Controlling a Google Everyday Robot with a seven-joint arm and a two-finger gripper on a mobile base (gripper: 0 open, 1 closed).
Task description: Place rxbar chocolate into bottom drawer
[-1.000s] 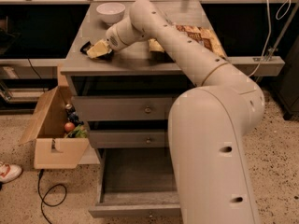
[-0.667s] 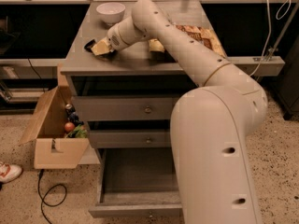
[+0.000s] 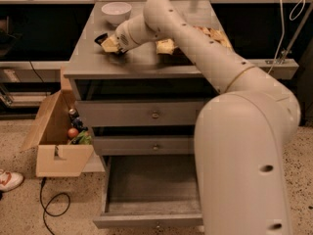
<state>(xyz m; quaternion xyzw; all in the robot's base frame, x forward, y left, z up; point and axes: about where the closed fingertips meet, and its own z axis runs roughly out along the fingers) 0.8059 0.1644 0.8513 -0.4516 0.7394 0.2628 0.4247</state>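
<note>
My gripper [image 3: 108, 43] sits low over the left part of the grey cabinet top [image 3: 93, 62], at the end of my arm [image 3: 195, 38], which reaches in from the right across the surface. A small black shape at its left tip, touching it, looks like the rxbar chocolate [image 3: 101, 37] and lies right at the cabinet top, and my gripper is clamped on it. Just behind it stands a white bowl [image 3: 116, 10]. To the right, partly under my arm, lies a brown-and-yellow snack bag [image 3: 165, 46]. Below the top are 3 grey drawers: the 2 shallow ones – the top drawer [image 3: 122, 114] and the middle drawer [image 3: 127, 146] – are pushed in, while the bottom drawer [image 3: 146, 220] is pulled well out, its inside open to view. On the floor to the left of the cabinet stands an open cardboard box [image 3: 58, 160] holding a few small items, among them something round and red [image 3: 72, 132]. A dark cable [image 3: 51, 204] loops on the floor in front of the box, and a shoe [image 3: 9, 179] shows at the left edge.
</note>
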